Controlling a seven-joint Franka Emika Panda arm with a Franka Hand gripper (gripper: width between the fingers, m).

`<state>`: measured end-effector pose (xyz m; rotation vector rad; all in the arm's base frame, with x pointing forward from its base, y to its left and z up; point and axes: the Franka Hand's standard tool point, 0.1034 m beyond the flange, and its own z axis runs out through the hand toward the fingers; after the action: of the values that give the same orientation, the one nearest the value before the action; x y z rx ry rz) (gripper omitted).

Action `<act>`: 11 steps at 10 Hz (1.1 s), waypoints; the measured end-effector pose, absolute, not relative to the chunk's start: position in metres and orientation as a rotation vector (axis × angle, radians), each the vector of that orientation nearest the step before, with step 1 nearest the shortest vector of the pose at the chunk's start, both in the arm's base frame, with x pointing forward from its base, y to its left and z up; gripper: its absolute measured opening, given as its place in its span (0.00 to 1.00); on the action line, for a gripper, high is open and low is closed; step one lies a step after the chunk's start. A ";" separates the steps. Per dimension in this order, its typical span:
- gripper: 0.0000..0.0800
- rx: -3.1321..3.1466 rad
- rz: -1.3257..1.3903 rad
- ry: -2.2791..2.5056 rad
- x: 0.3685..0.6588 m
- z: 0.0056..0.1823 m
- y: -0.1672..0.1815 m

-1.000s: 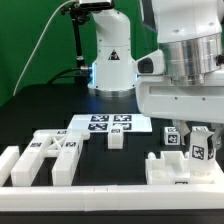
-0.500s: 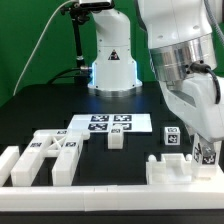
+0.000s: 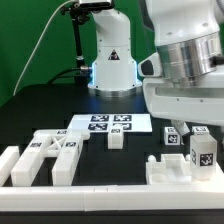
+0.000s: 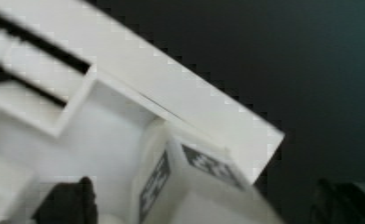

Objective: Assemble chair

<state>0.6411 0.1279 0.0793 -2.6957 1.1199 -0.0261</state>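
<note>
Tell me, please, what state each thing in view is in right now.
gripper: open, holding nothing
tagged block: upright below the gripper, not gripped
base part: lying flat
notched parts: lying flat at the exterior view's left, untouched
small block: standing alone beside the marker board

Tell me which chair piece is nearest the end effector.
The upright tagged block at the exterior view's far right, just below the end effector; the others lie farther away.
</note>
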 end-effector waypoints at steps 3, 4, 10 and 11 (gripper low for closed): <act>0.81 -2.812 -0.057 0.797 0.640 0.078 0.130; 0.81 -2.875 -0.091 0.613 0.641 0.077 0.127; 0.53 -3.024 -0.235 0.047 0.650 0.074 0.125; 0.37 -3.010 -0.224 0.235 0.650 0.073 0.121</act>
<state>0.6505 0.1213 0.0728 -3.0105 0.2354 -0.2240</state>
